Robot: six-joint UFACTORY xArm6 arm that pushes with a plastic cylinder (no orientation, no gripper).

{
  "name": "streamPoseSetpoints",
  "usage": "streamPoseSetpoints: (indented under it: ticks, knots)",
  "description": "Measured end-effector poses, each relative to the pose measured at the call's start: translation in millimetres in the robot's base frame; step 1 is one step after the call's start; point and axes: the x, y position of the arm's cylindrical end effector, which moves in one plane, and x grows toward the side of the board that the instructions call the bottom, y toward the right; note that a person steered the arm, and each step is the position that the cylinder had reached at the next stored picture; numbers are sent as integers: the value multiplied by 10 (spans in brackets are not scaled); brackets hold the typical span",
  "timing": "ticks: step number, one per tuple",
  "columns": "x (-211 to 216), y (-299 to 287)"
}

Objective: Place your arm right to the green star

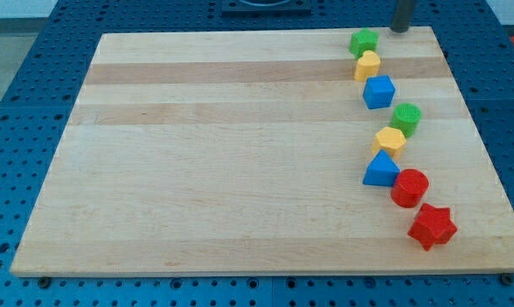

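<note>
At the view's top right, our tip point(400, 30) sits near the green star point(364, 40), to its right; no jaws exist. We judge the approach nearly done, needing a slight move down beside it.

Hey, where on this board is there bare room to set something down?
The wooden board is bare from its left edge across to the block column. Crowded: the right side, from the green star down to the red star. A narrow strip runs right of them. My tip sits right of the green star.
</note>
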Motion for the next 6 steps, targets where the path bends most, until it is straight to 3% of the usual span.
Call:
streamPoseSetpoints:
  ticks: [2,6]
  knots:
    - [392,-197]
    - [591,-110]
